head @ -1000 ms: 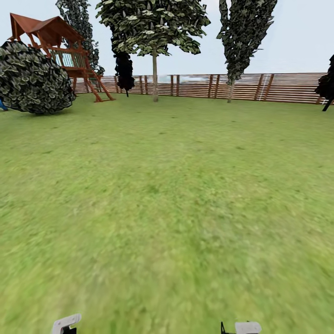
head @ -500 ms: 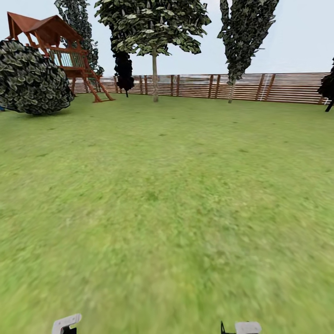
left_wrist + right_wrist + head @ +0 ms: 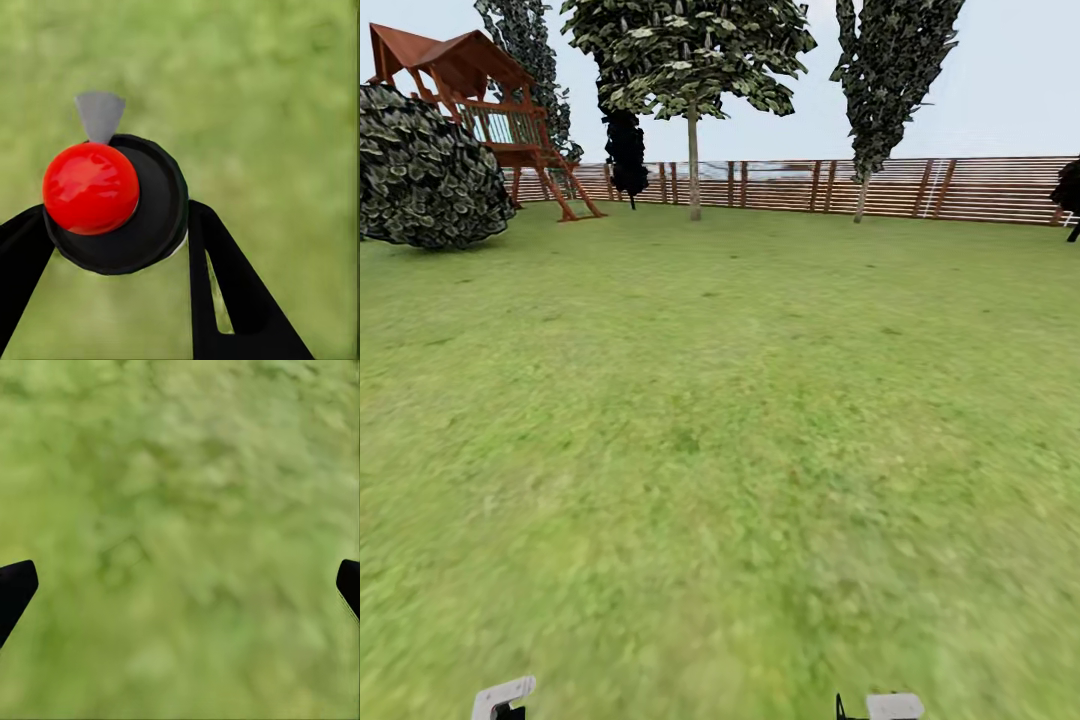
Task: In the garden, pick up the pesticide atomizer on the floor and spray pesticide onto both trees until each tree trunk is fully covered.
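Note:
In the left wrist view the pesticide atomizer (image 3: 112, 199), a black round bottle with a glossy red ball and a grey nozzle, sits clamped between the dark fingers of my left gripper (image 3: 116, 216), above blurred grass. My right gripper (image 3: 184, 585) is open over bare lawn, and its two black fingertips (image 3: 15, 589) stand far apart. Far across the garden lawn (image 3: 720, 420) stand two trees. One has a pale trunk (image 3: 694, 170) near the fence's middle. The other trunk (image 3: 859, 198) is further right.
A reddish-brown slatted fence (image 3: 980, 188) closes the far side. At the far left are a large dark bush (image 3: 425, 165) and a wooden playhouse (image 3: 490, 110). A black conifer (image 3: 626, 150) stands by the fence. The tips of both arms (image 3: 503, 697) poke in at the lower edge.
The whole view has shifted slightly, with the bush and playhouse sliding left, so the camera has moved. Both arm tips hold the same place in the picture.

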Controlling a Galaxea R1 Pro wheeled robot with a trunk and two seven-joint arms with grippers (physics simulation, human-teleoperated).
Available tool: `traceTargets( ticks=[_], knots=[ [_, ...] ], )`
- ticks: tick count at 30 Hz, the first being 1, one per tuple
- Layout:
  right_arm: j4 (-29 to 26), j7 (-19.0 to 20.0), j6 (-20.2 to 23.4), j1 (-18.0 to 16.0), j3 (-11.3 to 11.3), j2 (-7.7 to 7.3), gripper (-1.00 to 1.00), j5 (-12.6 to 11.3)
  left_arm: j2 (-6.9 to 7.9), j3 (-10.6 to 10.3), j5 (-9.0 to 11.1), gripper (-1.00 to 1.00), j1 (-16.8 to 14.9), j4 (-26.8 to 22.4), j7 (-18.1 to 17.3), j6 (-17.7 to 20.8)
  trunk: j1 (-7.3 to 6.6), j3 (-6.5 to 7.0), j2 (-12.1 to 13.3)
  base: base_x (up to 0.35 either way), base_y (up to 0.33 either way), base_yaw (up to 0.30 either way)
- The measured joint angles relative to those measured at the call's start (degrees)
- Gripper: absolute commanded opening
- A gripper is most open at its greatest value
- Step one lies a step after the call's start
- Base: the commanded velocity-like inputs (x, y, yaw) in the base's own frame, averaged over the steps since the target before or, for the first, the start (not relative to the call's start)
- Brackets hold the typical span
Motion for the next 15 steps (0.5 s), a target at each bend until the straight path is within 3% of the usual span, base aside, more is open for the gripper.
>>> traceTargets(
  ticks=[15],
  knots=[
    [0.0,0.0,0.0,0.0,0.0,0.00,1.00,0.0,0.00,0.0,0.0,-1.00,0.0,0.0,0.0,0.0,0.00,0.00,0.0,0.339,0.000,0.000]
  ],
)
